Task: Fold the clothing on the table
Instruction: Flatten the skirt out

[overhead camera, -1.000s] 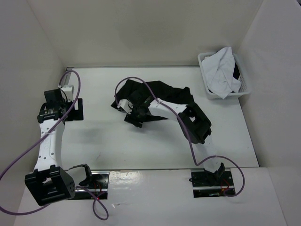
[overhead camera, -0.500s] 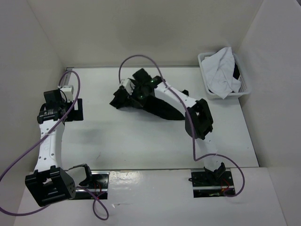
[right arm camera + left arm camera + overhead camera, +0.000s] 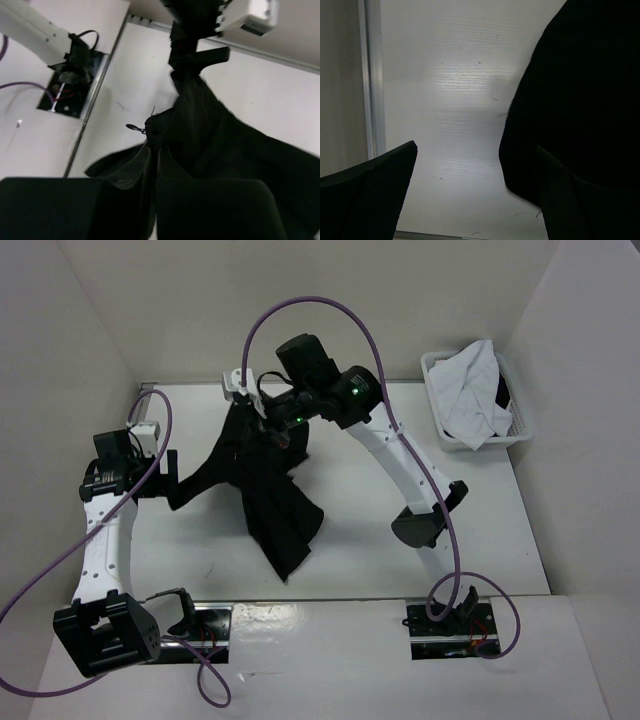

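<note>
**A:** Where is the skirt lying at this step?

**B:** It is hanging over the middle of the table. The right gripper is holding its top end up in the air, toward the far side. The lower part is draping down onto the tabletop.

**A:** Which way is its long axis running?

**B:** It is running from the raised top end toward the near edge, slanting slightly right. The low tip is resting on the table between the two arm bases. A second flap is spreading left, toward the left gripper.

**A:** What is the right gripper doing?

**B:** Its jaws are pressing together on a bunched fold of the black fabric. The wrist view is showing cloth pinched in the narrow slit between the fingers.

**A:** And the left gripper?

**B:** It is hovering well above the left side of the table, beside the grey rail, with its jaws standing wide apart and gripping nothing. The skirt's edge is reaching in by its right-hand finger; I cannot tell whether the two are touching.

**A:** Anything else on the table?

**B:** A basket is standing at the far right corner, well apart from the skirt, with a white garment piled in it.
</note>
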